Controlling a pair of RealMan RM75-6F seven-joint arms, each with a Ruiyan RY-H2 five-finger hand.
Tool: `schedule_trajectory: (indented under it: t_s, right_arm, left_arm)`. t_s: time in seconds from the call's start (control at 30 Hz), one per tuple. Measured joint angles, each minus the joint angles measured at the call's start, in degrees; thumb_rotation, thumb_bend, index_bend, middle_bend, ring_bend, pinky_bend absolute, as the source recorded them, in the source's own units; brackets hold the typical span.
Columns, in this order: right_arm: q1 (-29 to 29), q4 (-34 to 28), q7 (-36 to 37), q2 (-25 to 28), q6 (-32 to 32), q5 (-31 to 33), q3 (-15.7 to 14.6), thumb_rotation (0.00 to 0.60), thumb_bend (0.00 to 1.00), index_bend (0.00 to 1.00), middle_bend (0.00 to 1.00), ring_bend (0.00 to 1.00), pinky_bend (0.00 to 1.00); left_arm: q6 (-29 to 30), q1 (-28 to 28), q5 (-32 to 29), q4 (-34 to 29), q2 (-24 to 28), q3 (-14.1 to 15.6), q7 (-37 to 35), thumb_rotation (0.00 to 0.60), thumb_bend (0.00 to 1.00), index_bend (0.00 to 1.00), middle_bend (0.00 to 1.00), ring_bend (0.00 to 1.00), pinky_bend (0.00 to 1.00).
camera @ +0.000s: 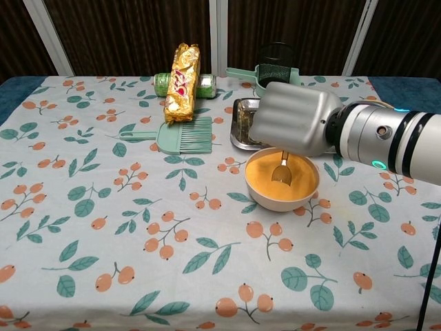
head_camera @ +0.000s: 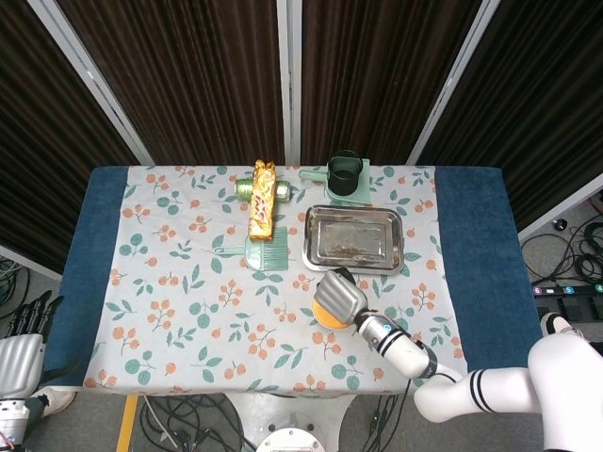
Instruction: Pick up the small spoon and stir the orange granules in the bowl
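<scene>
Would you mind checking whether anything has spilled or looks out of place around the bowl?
Nothing stands out. The orange granules sit inside the bowl, with none visible on the cloth around it. The right hand holds the small spoon dipped into them.
</scene>
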Motion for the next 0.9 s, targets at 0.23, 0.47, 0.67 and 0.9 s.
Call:
schedule_trajectory:
  t_s: [0.23,0.47,0.67,0.9]
  right_arm:
    - [-1.5,-1.8,7.3,3.0,1.0,0.3,1.7,0.6,0.47,0.69,0.99,1.0,1.0]
    - [-2.1,-1.0,9.4,5.1,1.2,0.3,2.2,0.6,0.47,0.69,0.99,1.0,1.0]
    - [-1.2,1.6,5.8,3.5,0.8,-1.0,1.3,0.6,0.47,0.7,0.99,1.0,1.0]
    - [-0.7,3.7,2.7,-0.8,-0.2,-2.2,-0.4,0.6,0.47,0.7,0.99,1.0,1.0]
  left_arm:
    - [0.2,-0.2,0.3,-0.5,0.2,-0.1,0.6,0.6,0.0,0.11,0.08,0.05,0.09]
    - [0.1,-0.4,0.5,-1.5,0.6,-0.2,1.6,0.6,0.0,0.11,0.08,0.05,0.09]
    - [0.0,-0.4,0.4,-1.6,0.6,-0.1,1.6,0.6,0.0,0.11,0.08,0.05,0.09]
    - [-0.1,0.1,-0.1,-0.7,0.3,0.1,0.6,0.6,0.0,0.11,0.08,0.05,0.09]
